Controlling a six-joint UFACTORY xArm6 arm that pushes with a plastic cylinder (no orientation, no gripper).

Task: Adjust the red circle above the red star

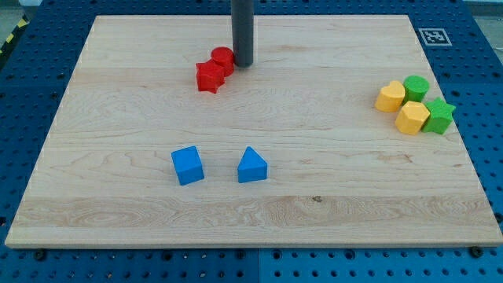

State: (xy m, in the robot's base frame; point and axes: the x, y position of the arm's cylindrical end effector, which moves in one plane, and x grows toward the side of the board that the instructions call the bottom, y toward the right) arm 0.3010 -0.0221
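The red circle [222, 59] sits on the wooden board toward the view's top, left of centre. The red star [209, 77] lies just below and to the left of it, touching it. My tip [242, 64] stands right beside the red circle on its right side, touching or nearly touching it. The dark rod rises from there out of the view's top.
A blue cube [187, 165] and a blue triangle [251, 166] lie in the lower middle. At the view's right are a yellow heart [390, 97], a yellow hexagon [412, 117], a green circle [416, 88] and a green star [439, 116]. The board's edge [251, 245] borders blue pegboard.
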